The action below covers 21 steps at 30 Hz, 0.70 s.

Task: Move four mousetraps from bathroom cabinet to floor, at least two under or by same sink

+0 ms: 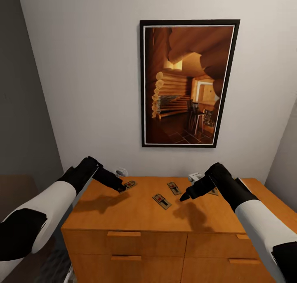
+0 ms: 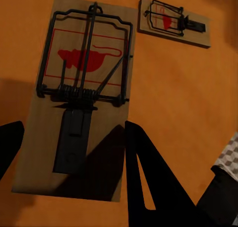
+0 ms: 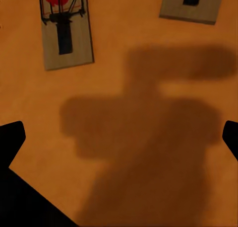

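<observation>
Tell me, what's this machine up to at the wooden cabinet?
It is reaching for mousetraps lying on the cabinet top. The left gripper hangs open right over the leftmost mousetrap, fingers either side, not yet holding it. The right gripper hovers open above bare wood near two other mousetraps. Nothing is lifted yet.

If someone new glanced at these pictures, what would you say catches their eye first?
Probably the big framed picture of a log interior, hanging on the white wall above the cabinet. Next, the mousetraps on the cabinet top: one near the middle, another just behind it. The left gripper hovers by a third mousetrap, while the right gripper hangs above bare wood.
</observation>
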### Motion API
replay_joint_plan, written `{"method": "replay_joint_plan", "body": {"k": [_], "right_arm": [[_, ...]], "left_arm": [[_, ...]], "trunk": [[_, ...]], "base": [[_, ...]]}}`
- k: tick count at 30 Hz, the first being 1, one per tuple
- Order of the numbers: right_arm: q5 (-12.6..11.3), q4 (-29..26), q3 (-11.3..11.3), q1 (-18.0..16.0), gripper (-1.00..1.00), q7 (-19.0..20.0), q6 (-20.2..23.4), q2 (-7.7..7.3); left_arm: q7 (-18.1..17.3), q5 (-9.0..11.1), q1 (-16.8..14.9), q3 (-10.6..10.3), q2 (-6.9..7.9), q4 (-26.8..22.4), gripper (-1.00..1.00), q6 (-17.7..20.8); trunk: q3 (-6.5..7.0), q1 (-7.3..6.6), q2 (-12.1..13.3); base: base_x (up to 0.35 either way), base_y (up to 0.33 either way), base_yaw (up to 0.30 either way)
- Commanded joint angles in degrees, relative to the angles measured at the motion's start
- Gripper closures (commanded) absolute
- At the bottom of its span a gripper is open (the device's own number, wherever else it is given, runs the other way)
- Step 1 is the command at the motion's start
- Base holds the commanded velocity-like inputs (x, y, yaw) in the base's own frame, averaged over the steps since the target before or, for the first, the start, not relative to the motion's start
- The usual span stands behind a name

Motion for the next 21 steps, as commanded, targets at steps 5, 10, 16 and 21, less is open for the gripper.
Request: {"method": "replay_joint_plan", "body": {"k": [5,10,16,21], "right_arm": [[0.9,0.0,0.1,-0.1,-1.00,-6.3,0.1,1.41],[0.0,0.0,0.1,-0.1,-1.00,-13.7,0.1,2.86],[-0.6,0.0,0.3,-0.1,-1.00,-16.0,0.1,4.28],[-0.8,0.0,0.4,-0.1,-1.00,-16.4,0.1,5.31]], "left_arm": [[-0.3,-0.5,0.0,0.0,0.03,-0.1,1.00,0.2],[-0.3,-0.4,0.0,0.1,0.07,-0.1,1.00,0.2],[-0.3,-0.3,0.0,0.4,0.14,-0.1,1.00,0.2],[-0.3,-0.3,0.0,0.4,0.17,-0.2,1.00,0.2]], "trunk": [[-0.09,0.01,-0.1],[-0.09,0.01,-0.1],[-0.09,0.01,-0.1],[-0.09,0.01,-0.1]], "base": [[-0.004,-0.003,0.000],[0.000,0.000,0.000],[0.000,0.000,0.000],[0.000,0.000,0.000]]}}
